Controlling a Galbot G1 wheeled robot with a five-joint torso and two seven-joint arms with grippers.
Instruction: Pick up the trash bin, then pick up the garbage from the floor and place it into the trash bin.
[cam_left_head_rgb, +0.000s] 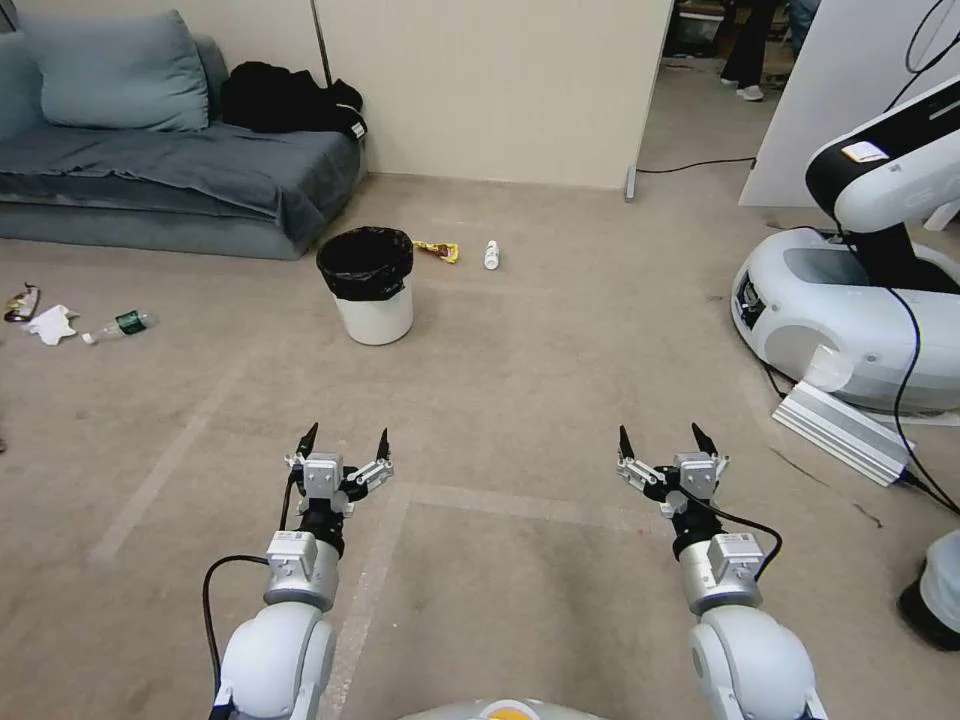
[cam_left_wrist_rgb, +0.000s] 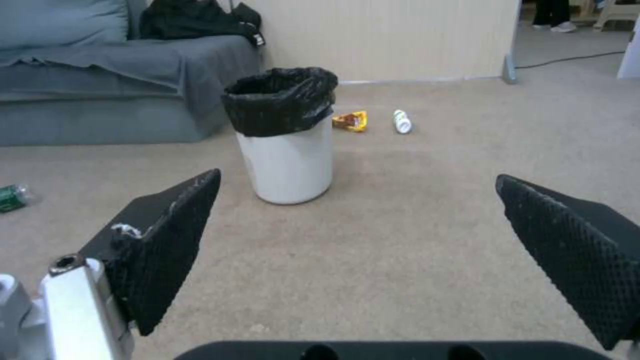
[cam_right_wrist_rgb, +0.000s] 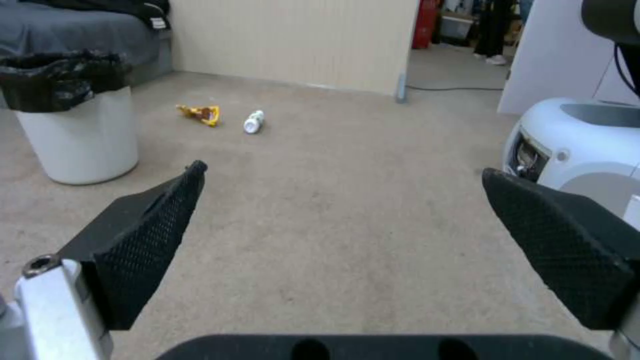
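Left gripper (cam_left_head_rgb: 346, 441) held out low over the carpet (cam_left_head_rgb: 560, 380), fingers spread wide, nothing between them. Right gripper (cam_left_head_rgb: 658, 441) the same: spread wide, empty, level with its partner. Both well short of everything to be lifted.

Ahead and slightly left, the trash bin (cam_left_head_rgb: 372, 290), upright on the carpet near the corner of the couch (cam_left_head_rgb: 170, 180), black liner (cam_left_head_rgb: 365, 262) folded over the rim. Probably light and fairly stiff in the wall, judging by thin white plastic and no visible contents; smooth sides likely slippery. Best bet a pinch on the rim, one finger inside and one outside, though the crinkly liner may slide or bunch under the pads.

Just beyond the bin, a yellow wrapper (cam_left_head_rgb: 438, 250) and a small white bottle (cam_left_head_rgb: 491, 255), lying near each other. Wrapper soft and flat, hard to get under. Bottle round, apt to roll; better taken across its body.

Far left, a white tissue (cam_left_head_rgb: 52, 324) and a green-labelled bottle (cam_left_head_rgb: 120, 325).
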